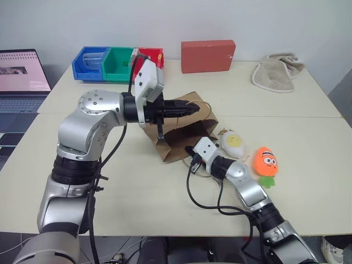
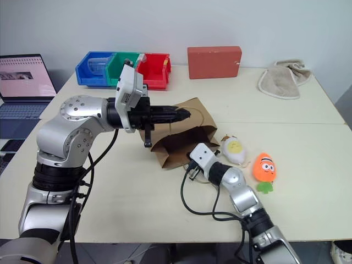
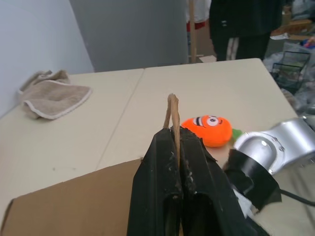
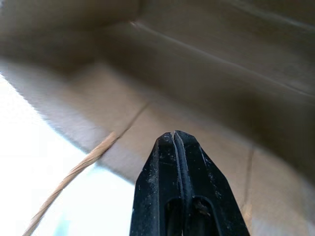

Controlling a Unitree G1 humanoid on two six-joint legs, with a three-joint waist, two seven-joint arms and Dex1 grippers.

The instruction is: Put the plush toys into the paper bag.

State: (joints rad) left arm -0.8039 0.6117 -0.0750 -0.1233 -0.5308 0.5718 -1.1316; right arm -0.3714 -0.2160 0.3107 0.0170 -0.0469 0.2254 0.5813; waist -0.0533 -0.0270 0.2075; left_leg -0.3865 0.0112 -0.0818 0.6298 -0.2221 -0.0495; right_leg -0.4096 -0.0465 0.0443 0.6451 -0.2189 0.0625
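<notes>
The brown paper bag (image 1: pixel 175 147) lies on its side mid-table, its mouth facing me. My left gripper (image 1: pixel 193 108) is shut on one tan cord handle (image 3: pixel 172 105) and holds the bag's upper side raised. My right gripper (image 4: pixel 173 135) is shut, and its fingers reach just inside the bag's mouth with nothing seen between them. The other cord handle (image 4: pixel 74 173) hangs beside it. To the right of the bag, on the table, lie the two plush toys: the white egg with a yellow face (image 1: pixel 234 144) and the orange carrot (image 1: pixel 266 163).
A red box (image 1: pixel 208 55) and a row of blue, green and red bins (image 1: pixel 118 63) stand along the far edge. A beige towel (image 1: pixel 278 71) lies at the far right. A laptop (image 1: pixel 22 74) sits at the left. A person (image 3: pixel 246 24) stands beyond the table.
</notes>
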